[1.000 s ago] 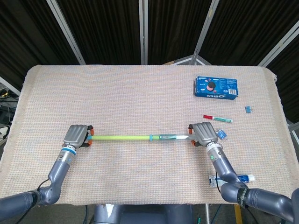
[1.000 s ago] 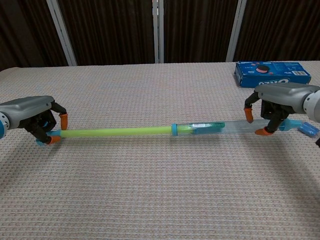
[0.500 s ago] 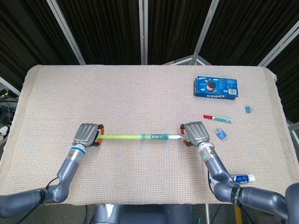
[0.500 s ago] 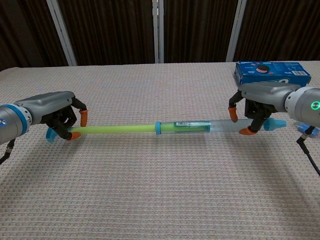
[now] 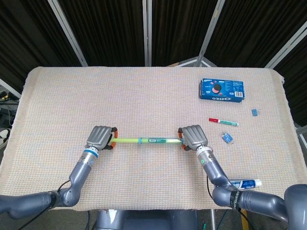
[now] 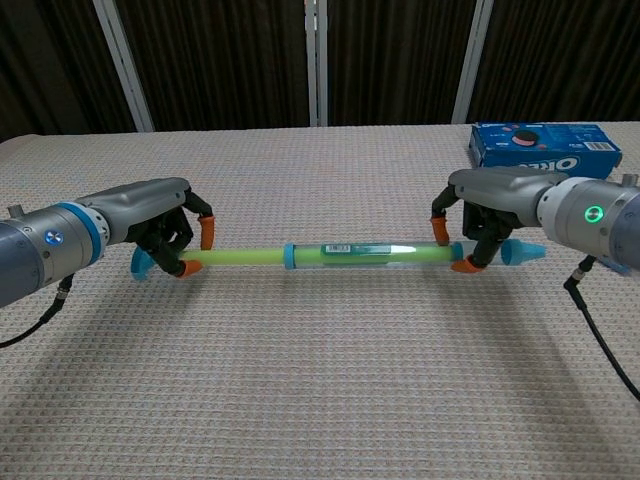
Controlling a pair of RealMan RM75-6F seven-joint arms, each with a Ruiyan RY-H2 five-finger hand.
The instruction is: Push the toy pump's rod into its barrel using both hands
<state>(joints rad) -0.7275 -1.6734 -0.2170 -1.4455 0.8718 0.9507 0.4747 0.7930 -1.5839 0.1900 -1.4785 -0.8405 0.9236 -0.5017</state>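
Observation:
The toy pump lies along the table between my hands. Its yellow-green rod [image 5: 126, 141] [image 6: 240, 258] sticks out to the left of a blue collar [image 6: 288, 257]. The clear barrel [image 5: 160, 141] [image 6: 375, 253] runs on to the right, with a blue nozzle tip [image 6: 522, 252] beyond it. My left hand [image 5: 100, 138] [image 6: 165, 228] grips the rod's blue-handled end. My right hand [image 5: 192, 137] [image 6: 480, 218] grips the barrel's far end. The pump hangs just above the cloth in the chest view.
A blue Oreo box [image 5: 221, 90] [image 6: 545, 146] lies at the back right. A red-and-green marker [image 5: 223, 121], a small blue clip [image 5: 256, 112], a blue packet [image 5: 227, 138] and a toothpaste tube [image 5: 244, 183] lie along the right side.
Both hands have moved inward toward each other. The rod has slid further into the barrel, so the exposed yellow-green length is much shorter than a second ago.

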